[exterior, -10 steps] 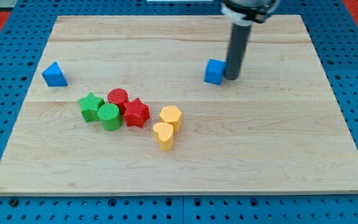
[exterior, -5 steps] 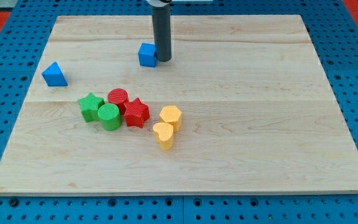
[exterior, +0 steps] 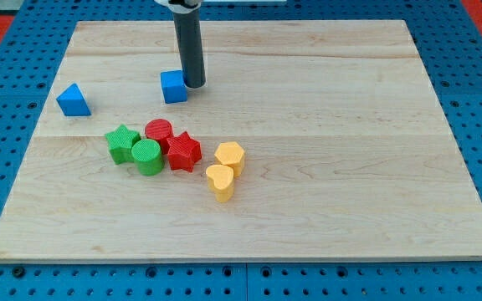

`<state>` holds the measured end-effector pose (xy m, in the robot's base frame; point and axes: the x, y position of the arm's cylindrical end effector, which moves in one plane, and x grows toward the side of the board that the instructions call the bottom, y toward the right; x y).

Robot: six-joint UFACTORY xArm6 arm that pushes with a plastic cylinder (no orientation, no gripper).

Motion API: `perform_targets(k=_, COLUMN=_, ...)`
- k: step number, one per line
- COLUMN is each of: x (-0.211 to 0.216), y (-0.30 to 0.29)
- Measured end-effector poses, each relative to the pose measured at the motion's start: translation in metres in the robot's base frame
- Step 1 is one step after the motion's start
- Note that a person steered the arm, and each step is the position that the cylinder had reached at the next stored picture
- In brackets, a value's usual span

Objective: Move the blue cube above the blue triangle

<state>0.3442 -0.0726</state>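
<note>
The blue cube [exterior: 173, 86] sits on the wooden board [exterior: 325, 167], left of centre near the view's top. My tip [exterior: 193, 84] touches the cube's right side. The blue triangle [exterior: 73, 99] lies at the view's left, well to the left of the cube and slightly lower in the view.
A cluster lies below the cube: a green star [exterior: 122, 143], a green cylinder [exterior: 147, 156], a red cylinder [exterior: 159, 132] and a red star [exterior: 184, 151]. Two yellow blocks [exterior: 229, 156] [exterior: 220, 181] sit to the right of the cluster. A blue pegboard [exterior: 475, 84] surrounds the board.
My tip has pushed the blue cube leftward across the board, from right of centre to left of centre. The other blocks have not moved.
</note>
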Motion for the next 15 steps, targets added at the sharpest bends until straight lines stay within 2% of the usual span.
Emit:
perform_targets(k=1, x=0.016, y=0.0)
perform_targets(k=3, x=0.012, y=-0.062)
perform_targets(k=7, x=-0.004, y=-0.043)
perform_targets(k=8, x=-0.02, y=-0.054)
perform_targets(k=10, x=-0.021, y=-0.104)
perform_targets(k=13, x=-0.002, y=-0.074)
perform_targets(k=15, x=0.012, y=-0.086)
